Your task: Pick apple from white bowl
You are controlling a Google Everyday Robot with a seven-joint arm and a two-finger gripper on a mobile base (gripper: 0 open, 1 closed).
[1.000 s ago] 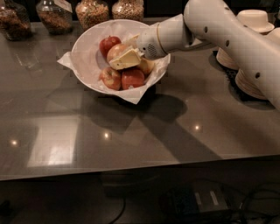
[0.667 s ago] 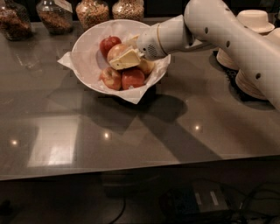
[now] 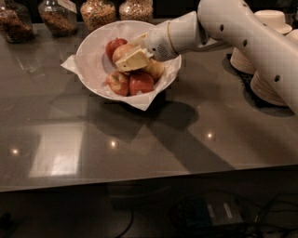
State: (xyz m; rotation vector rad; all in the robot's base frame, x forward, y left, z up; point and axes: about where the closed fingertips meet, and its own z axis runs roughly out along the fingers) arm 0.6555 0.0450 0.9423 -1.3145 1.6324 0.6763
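Note:
The white bowl (image 3: 91, 56), lined with crumpled white paper, stands on the dark counter at the back left and holds several apples. The pale yellow-orange apple (image 3: 120, 52), blushed red, lies at the top of the pile next to a dark red apple (image 3: 113, 45). My gripper (image 3: 129, 51) reaches in from the right, down inside the bowl and right at the pale apple, covering its right side. More reddish apples (image 3: 140, 82) lie at the bowl's front, below the gripper.
Glass jars of dry food (image 3: 98, 13) line the back edge behind the bowl. Stacks of beige paper bowls (image 3: 265, 86) stand at the right, under my arm (image 3: 251, 37). The counter's front edge runs across the lower part of the view.

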